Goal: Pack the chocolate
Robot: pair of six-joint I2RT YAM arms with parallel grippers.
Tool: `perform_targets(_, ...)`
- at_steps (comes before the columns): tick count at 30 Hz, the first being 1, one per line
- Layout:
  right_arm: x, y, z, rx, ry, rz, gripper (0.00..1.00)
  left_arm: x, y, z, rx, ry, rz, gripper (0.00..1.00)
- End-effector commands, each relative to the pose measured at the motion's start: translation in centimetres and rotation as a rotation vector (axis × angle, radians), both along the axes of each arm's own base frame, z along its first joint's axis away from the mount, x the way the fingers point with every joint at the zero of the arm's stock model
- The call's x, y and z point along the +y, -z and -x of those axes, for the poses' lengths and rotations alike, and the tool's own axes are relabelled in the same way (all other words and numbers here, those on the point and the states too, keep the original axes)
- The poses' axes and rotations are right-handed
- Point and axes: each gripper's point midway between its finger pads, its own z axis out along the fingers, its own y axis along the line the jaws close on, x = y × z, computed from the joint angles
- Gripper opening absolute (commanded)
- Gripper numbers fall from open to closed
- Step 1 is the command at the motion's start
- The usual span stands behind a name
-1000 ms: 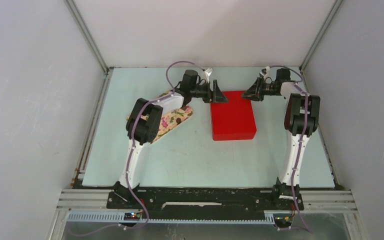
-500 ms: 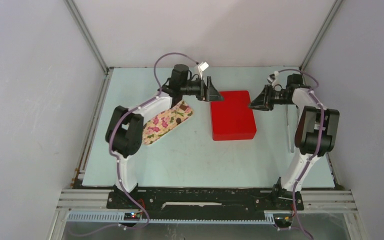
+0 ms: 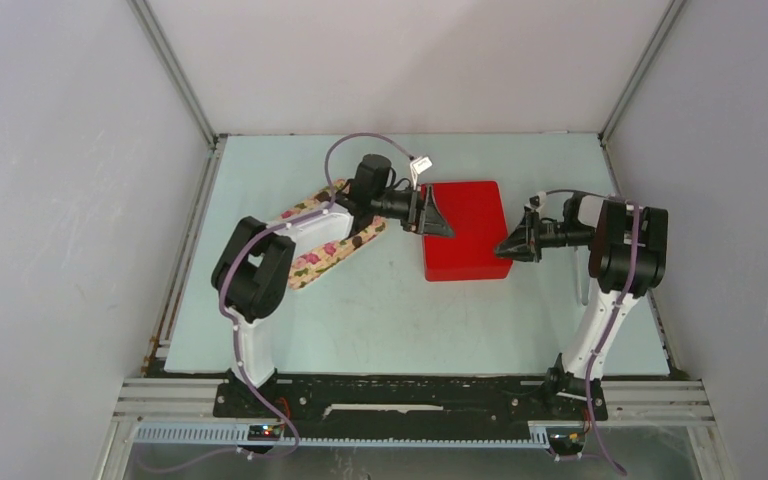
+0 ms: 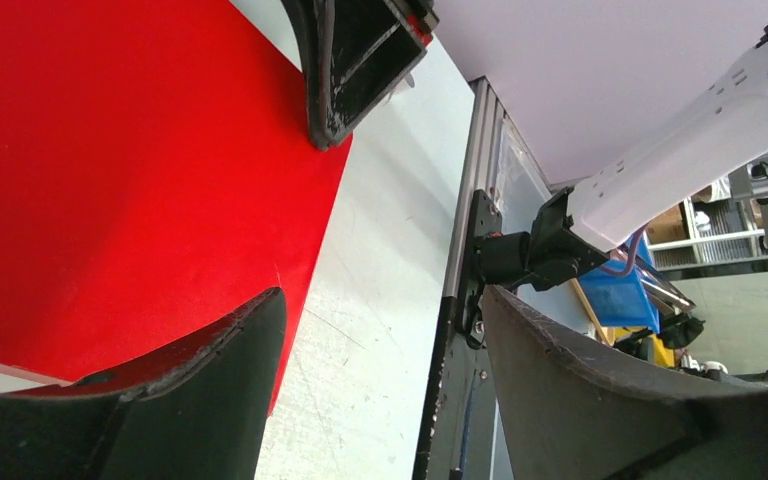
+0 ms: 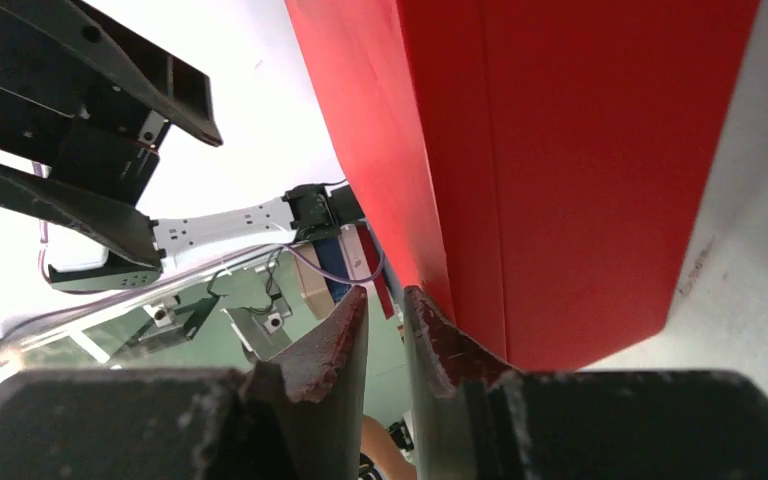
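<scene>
Left gripper (image 4: 380, 300) was spread wide, empty, hanging over the left edge of the red box (image 3: 468, 232). Right gripper (image 5: 385, 297) had its 2 fingers squeezed almost together, nothing between them, tips right by the box's near right corner; couldn't tell if they touched it. The box was a flat, smooth rectangle with crisp edges. Floral-print tray (image 3: 312, 262) lay left of it on the pale table (image 3: 380, 310), partly under the left arm. Chocolate didn't show in any view, so can't tell where it was.
</scene>
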Motion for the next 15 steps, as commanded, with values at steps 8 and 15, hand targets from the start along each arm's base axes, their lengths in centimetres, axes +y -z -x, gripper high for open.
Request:
perform_targets(8, -2.1, -4.0, -0.2, -0.248, -0.017, 0.108, 0.25, 1.4, -0.8, 0.3, -0.103, 0.021, -0.084, 0.78)
perform_targets(15, -3.0, -7.6, 0.1, -0.49, -0.052, 0.251, 0.35, 5.6, -0.5, -3.1, -0.335, -0.102, -0.345, 0.81)
